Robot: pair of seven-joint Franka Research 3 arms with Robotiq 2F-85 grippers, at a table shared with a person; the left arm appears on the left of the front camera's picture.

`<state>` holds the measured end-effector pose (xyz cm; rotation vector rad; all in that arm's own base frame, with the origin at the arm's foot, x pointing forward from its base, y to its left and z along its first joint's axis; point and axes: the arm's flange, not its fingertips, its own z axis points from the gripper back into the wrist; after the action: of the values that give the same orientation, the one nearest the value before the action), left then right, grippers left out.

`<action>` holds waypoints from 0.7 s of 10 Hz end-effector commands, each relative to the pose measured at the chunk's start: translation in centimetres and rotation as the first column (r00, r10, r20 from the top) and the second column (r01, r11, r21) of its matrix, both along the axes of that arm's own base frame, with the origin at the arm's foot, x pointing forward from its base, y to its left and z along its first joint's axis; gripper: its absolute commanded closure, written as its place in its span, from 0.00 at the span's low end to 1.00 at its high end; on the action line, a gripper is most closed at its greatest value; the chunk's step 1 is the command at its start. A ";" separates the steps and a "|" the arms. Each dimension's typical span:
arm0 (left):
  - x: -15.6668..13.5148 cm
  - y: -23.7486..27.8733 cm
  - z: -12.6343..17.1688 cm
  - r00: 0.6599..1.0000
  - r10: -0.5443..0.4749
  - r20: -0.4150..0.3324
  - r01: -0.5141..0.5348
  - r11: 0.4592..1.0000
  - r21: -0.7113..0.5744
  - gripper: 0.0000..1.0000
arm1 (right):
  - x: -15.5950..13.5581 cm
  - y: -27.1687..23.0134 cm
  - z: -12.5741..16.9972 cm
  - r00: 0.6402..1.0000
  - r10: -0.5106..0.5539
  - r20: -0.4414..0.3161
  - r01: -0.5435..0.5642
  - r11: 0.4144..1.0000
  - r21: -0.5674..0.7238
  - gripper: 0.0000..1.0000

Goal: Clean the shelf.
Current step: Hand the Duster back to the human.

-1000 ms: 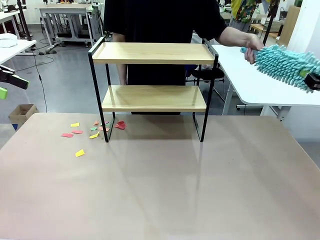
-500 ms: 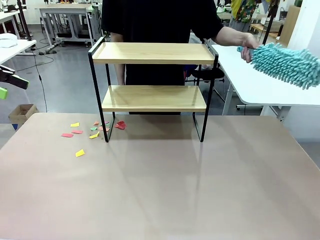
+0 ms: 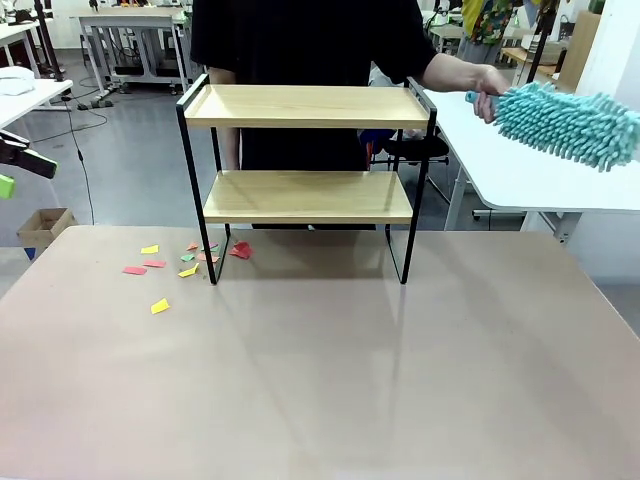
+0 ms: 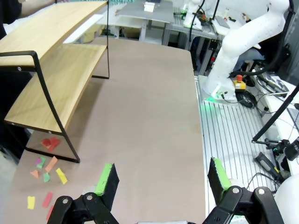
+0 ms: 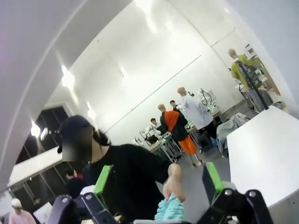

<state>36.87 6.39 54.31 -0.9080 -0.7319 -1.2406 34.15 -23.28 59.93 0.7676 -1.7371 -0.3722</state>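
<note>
right pincer [image 5: 158, 183] wide, empty, left pincer [image 4: 162, 173] wide, empty, person's hand [image 3: 487, 88] holding duster [image 3: 565, 122]

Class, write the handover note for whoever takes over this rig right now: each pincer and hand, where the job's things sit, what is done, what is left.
Left pincer: open, empty, above the table's left end.
Right pincer: open, empty, pointing at the person.
Person's hand holds the teal duster by its handle, to the right of the shelf.
Shelf: at the table's far side, both boards bare.
Done: boards carry no scraps.
Left: coloured paper scraps lie on the table by the shelf's left leg.
</note>
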 end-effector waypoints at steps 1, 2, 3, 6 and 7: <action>0.0 0.0 0.2 1.000 0.003 -0.001 -0.003 1.000 -0.015 0.00 | 0.7 -0.8 -0.5 1.000 -0.025 -0.009 0.025 1.000 0.001 0.00; 0.0 0.0 0.2 1.000 0.003 -0.001 -0.003 1.000 -0.015 0.00 | 0.0 0.0 0.0 1.000 0.000 0.000 0.000 1.000 0.000 0.00; 0.0 0.0 0.2 1.000 0.003 -0.001 -0.003 1.000 -0.015 0.00 | 0.0 0.0 0.0 1.000 0.000 0.000 0.000 1.000 0.000 0.00; 0.0 0.0 0.2 1.000 0.003 -0.001 -0.003 1.000 -0.015 0.00 | 0.0 0.0 0.0 1.000 0.000 0.000 0.000 1.000 0.000 0.00; 0.0 0.0 0.2 1.000 0.003 -0.001 -0.003 1.000 -0.015 0.00 | 0.0 0.0 0.0 1.000 0.000 0.000 0.000 1.000 0.000 0.00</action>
<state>36.87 6.40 54.31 -0.9080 -0.7319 -1.2404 34.37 -23.35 59.99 0.7635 -1.7358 -0.3699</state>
